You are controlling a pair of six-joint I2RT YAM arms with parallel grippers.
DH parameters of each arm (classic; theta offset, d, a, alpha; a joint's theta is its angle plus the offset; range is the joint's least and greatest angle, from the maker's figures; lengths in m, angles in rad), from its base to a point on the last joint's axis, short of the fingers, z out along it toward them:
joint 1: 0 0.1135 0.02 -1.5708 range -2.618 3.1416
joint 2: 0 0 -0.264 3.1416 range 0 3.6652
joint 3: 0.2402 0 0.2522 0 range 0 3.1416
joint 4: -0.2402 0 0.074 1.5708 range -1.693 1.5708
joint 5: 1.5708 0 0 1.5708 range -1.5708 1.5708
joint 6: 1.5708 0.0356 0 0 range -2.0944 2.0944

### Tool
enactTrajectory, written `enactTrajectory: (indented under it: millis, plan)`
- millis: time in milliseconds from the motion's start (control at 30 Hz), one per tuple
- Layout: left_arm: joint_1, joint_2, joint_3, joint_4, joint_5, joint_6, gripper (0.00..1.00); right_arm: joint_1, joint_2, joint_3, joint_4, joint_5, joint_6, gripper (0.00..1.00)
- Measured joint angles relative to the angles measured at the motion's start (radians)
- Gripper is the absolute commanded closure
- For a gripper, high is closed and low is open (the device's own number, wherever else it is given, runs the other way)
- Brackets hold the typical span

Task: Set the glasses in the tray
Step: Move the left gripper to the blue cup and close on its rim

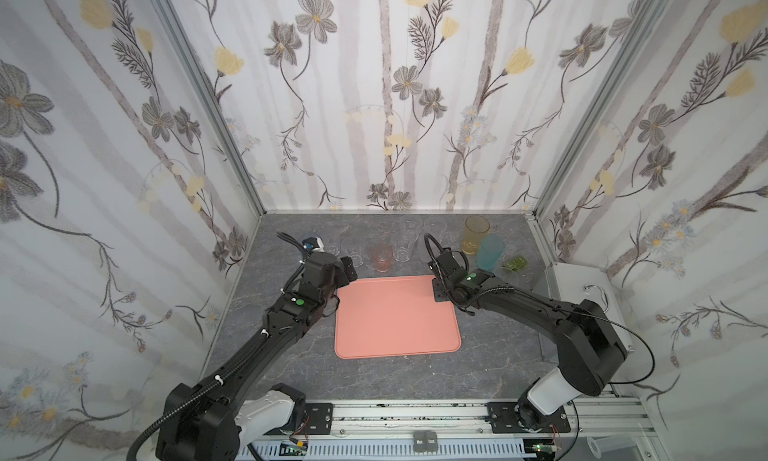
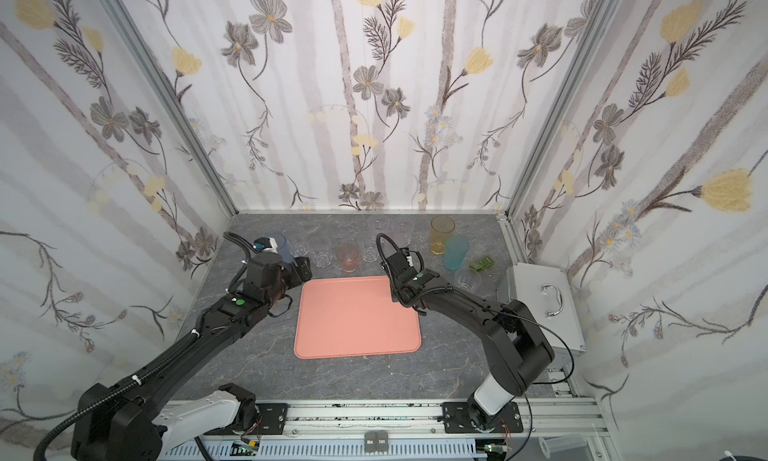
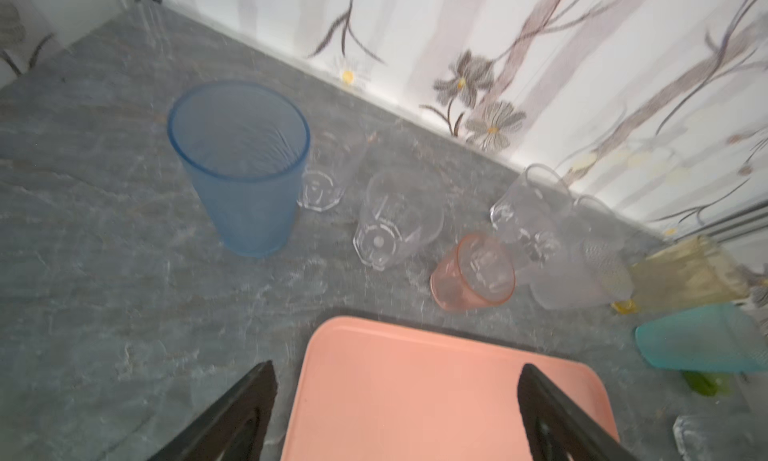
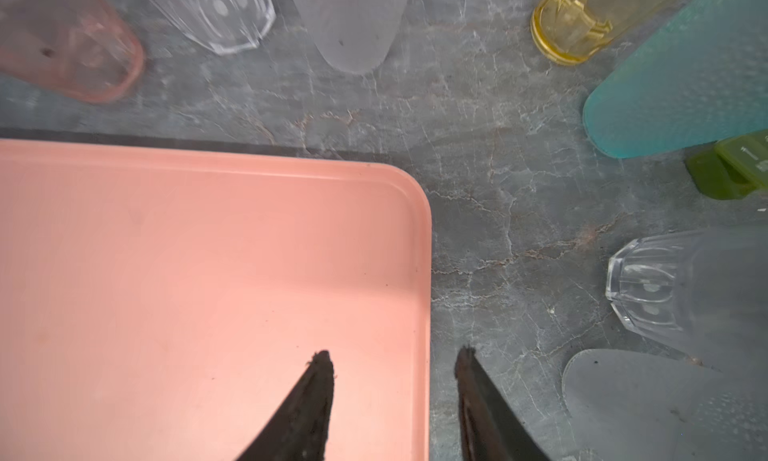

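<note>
The salmon-pink tray (image 1: 397, 317) (image 2: 357, 317) lies flat mid-table. All the glasses I see stand on the table beyond its far edge and to its right: a blue one (image 3: 241, 164), a pink one (image 1: 381, 257) (image 4: 70, 52), an amber one (image 1: 476, 234), a teal one (image 2: 455, 251) and several clear ones (image 3: 382, 226). My left gripper (image 3: 397, 365) hangs open over the tray's far left corner (image 3: 332, 334) with nothing between its fingers. My right gripper (image 4: 395, 351) is open and empty, its fingers straddling the tray's right rim (image 4: 422, 272) near the far right corner.
A small green block (image 1: 514, 264) (image 4: 731, 172) lies beside the teal glass. A grey metal box with a handle (image 2: 544, 305) stands at the right table edge. Flowered walls close in the back and both sides. A clear glass (image 4: 648, 292) stands just right of the tray.
</note>
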Motion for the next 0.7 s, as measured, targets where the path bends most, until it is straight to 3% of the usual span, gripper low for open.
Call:
enactTrajectory:
  millis: [133,333,700]
  plan:
    - [0.16,0.06,0.109,-0.054,0.08,0.058,0.11,-0.002,-0.06,-0.009,0.019,-0.009,0.035,0.49]
    - [0.343,0.223,0.239,-0.114,0.14,0.122,0.21,-0.024,-0.129,-0.072,0.098,-0.085,0.106,0.49]
    - [0.415,0.402,0.339,-0.155,0.245,0.211,0.41,-0.023,-0.124,-0.129,0.18,-0.199,0.183,0.49]
